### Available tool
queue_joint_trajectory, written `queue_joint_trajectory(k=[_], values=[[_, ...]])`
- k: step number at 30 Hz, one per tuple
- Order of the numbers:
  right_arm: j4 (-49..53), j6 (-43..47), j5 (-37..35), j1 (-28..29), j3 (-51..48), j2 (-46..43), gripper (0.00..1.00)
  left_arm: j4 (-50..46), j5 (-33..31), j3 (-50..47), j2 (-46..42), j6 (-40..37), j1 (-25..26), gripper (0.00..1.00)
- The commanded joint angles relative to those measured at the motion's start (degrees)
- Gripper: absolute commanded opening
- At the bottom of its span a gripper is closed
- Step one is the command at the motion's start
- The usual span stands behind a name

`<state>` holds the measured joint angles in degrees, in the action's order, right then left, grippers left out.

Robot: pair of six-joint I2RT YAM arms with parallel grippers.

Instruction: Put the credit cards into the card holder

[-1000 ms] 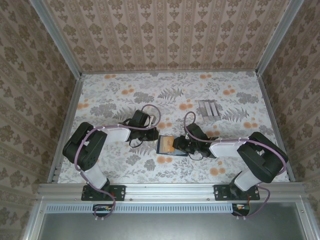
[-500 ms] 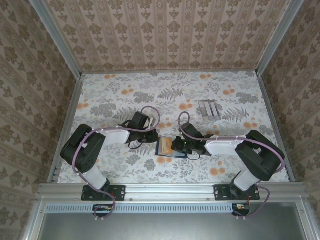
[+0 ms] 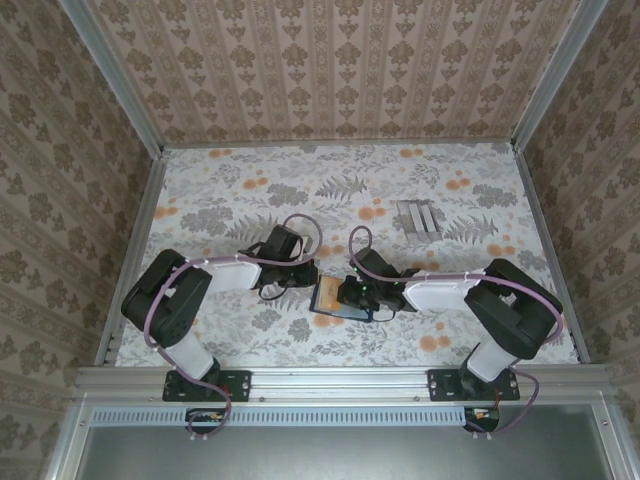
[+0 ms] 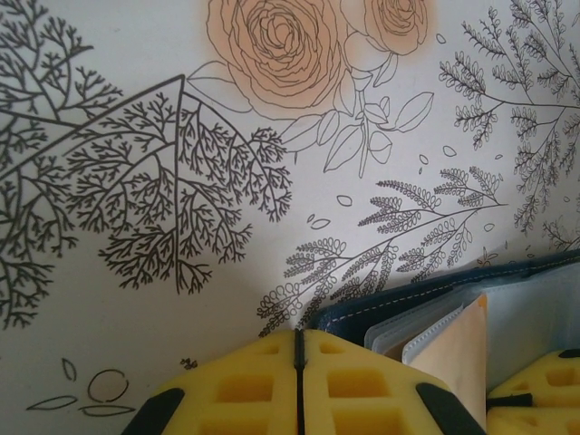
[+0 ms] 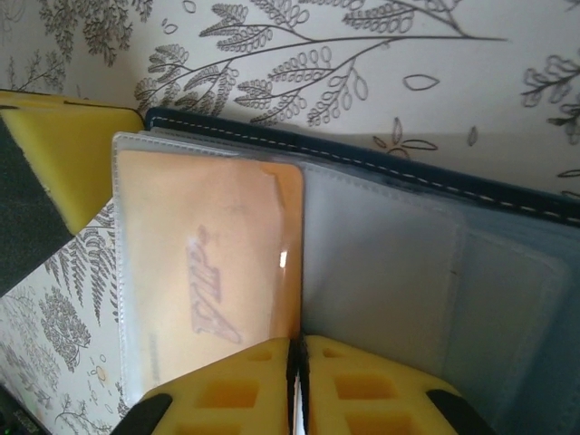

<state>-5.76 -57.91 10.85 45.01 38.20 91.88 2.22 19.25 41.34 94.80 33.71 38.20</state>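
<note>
open-wallet stage of card loading. the small navy-blue, white-stitched folding card holder [image 3: 329, 298] lies spread flat on the floral-printed tabletop [image 3: 250, 180], directly between the two gripper tips, so that each arm can reach one side of it. the left gripper [image 4: 297, 352] has its yellow foam pads closed flush together with nothing between them. the holder's navy corner sits just beyond and to the right of its tips, which suggests it acts as a stop against sliding rather than as a grasp. the right gripper [image 5: 296, 362] faces the holder from the opposite side, its pads drawn almost fully together at the near edge of a clear plastic sleeve [image 5: 136, 272]. a thin pale sliver shows in the seam between the pads, and whether that is a pinched edge cannot be told. immediately ahead of its tips a flat orange card [image 5: 213, 245] sits inside that sleeve, apparently pushed to full depth, while the grey sleeves to the right of the tips look empty. pale grey striped flat pieces [image 3: 418, 217], probably the remaining cards, lie well beyond the right gripper, apart from the holder.
</note>
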Motion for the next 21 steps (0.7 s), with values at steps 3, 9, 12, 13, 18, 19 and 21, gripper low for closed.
queue_joint_trajectory(k=[3,9,12,13,18,19,21], values=[[-0.34,-2.33,-1.29,0.68,1.19,0.86,0.18,-4.17,3.60,-2.81,1.40,1.71,2.67,0.08],[1.11,-3.23,-0.53,0.77,0.53,-0.56,0.26,-4.85,3.41,-3.19,0.75,1.59,1.96,0.07],[1.41,-3.77,-0.22,0.76,-0.50,-2.19,0.26,-4.88,4.16,-3.68,-0.09,1.45,1.37,0.07],[1.73,-3.77,-0.37,0.72,-0.68,-2.75,0.26,-4.91,4.50,-3.83,-0.45,1.21,1.23,0.07],[2.68,-3.75,-0.72,0.75,-0.23,-2.54,0.31,-5.33,5.82,-4.22,-2.75,-0.12,1.60,0.08],[2.20,-3.93,-0.29,0.73,-0.02,-1.87,0.32,-5.63,5.78,-4.31,-3.00,0.01,1.70,0.08],[1.62,-4.14,0.24,0.77,0.29,-0.68,0.33,-5.31,5.88,-4.68,-3.02,0.36,1.84,0.08]])
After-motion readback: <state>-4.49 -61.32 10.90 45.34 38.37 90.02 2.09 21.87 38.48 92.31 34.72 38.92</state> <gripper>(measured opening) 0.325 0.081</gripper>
